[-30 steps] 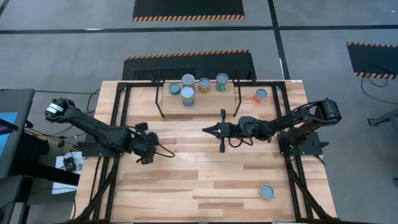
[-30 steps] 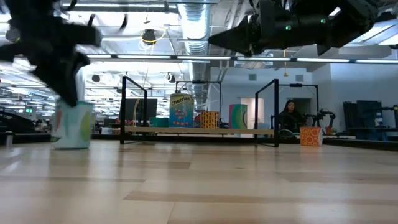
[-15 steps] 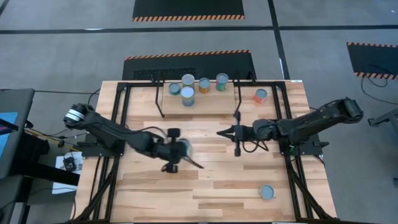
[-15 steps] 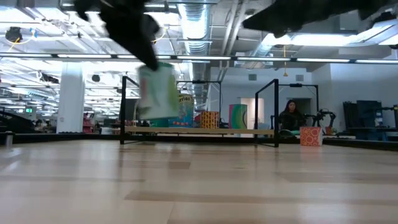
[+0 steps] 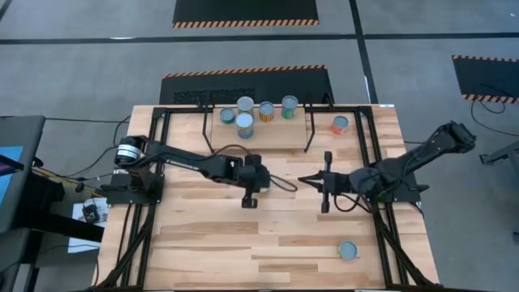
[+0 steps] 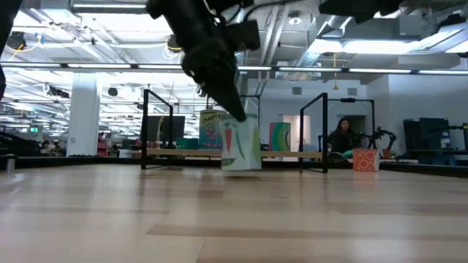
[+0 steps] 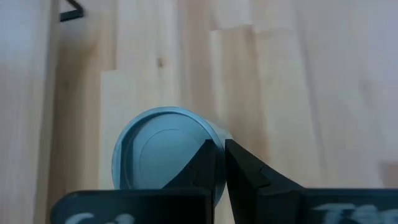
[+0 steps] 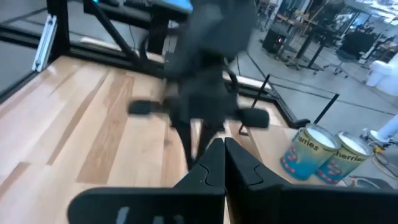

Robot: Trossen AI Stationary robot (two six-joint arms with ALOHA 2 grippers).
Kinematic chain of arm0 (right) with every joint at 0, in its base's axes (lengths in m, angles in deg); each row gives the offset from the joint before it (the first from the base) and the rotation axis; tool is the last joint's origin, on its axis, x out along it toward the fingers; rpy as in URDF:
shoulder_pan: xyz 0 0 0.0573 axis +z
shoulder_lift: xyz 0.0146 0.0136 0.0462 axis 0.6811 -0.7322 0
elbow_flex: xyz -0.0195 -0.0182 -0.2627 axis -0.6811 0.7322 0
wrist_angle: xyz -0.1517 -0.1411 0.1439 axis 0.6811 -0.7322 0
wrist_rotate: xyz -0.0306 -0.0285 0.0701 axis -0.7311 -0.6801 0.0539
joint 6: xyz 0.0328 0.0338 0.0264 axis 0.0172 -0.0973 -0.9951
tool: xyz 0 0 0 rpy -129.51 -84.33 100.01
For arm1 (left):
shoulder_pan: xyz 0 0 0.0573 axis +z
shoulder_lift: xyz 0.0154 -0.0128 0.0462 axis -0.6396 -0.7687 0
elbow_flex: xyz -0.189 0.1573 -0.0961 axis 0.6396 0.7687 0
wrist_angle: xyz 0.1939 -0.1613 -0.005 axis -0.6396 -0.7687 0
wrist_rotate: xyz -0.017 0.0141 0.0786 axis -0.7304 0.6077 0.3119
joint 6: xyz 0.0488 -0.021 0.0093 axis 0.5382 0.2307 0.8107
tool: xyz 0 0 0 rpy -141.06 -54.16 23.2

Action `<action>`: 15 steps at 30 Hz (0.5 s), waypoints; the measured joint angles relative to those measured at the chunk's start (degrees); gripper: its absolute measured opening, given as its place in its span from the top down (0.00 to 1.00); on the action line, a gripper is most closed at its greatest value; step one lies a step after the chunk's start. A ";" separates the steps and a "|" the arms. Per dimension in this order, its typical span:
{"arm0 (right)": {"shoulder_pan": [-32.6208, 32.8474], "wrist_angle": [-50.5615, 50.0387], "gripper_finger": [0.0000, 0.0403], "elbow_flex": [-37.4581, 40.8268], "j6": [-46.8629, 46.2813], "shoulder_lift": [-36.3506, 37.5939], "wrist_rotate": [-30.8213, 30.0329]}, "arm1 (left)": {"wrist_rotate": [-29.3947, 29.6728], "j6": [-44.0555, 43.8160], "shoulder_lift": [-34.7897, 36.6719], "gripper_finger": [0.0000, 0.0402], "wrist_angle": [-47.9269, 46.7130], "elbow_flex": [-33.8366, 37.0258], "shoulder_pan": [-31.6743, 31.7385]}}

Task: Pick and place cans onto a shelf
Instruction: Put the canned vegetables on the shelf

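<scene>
My left gripper (image 5: pixel 261 177) is over the middle of the table, shut on a can with a green-and-white label (image 6: pixel 241 143); its silvery-blue top shows in the left wrist view (image 7: pixel 158 149). My right gripper (image 5: pixel 305 180) is shut and empty, just to the right of the left one and pointing at it. The shelf (image 5: pixel 280 131) stands at the far middle, with several cans standing upright on it (image 5: pixel 244 125). An orange can (image 5: pixel 339 124) stands on the table right of the shelf. Another can (image 5: pixel 349 251) stands near the front right. My left gripper pinches the can's top rim (image 7: pixel 214 134) between its two fingers, one finger over the lid and one outside the wall. The fingers slant down from above and from the table's left. The can hangs below the fingers (image 6: pixel 232 109), slightly tilted, just above the table.
The shelf's black metal legs (image 5: pixel 309 130) and the black frame rails along both table sides (image 5: pixel 381 235) stand near the arms. A person (image 6: pixel 341 135) sits in the room beyond the table.
My left gripper has carried the can from the table's left side toward the middle and a little toward the far edge, staying shut on it. My right gripper has drawn back toward the table's right edge, still shut.
</scene>
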State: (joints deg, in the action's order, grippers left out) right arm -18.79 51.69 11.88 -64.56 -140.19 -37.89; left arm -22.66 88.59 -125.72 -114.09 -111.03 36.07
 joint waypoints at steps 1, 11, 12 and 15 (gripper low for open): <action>0.24 -0.02 0.97 -0.01 0.02 0.01 -0.14 | 0.02 -0.08 -0.34 0.99 0.61 0.01 0.44; 0.22 -0.08 0.97 -0.01 -0.04 -0.03 -0.22 | -0.25 -1.52 -2.31 0.89 2.87 -0.08 1.74; 0.22 0.08 0.97 -0.01 -0.04 -0.03 -0.22 | 0.18 -1.54 -1.94 0.87 2.32 -0.05 1.72; 0.22 -0.07 0.97 -0.01 -0.02 -0.03 -0.19 | 1.67 -1.52 0.38 0.83 1.60 0.07 1.72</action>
State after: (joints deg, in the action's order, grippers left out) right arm -18.57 51.63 11.86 -64.58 -140.21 -38.08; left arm -20.98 87.08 -125.33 -112.49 -110.96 37.78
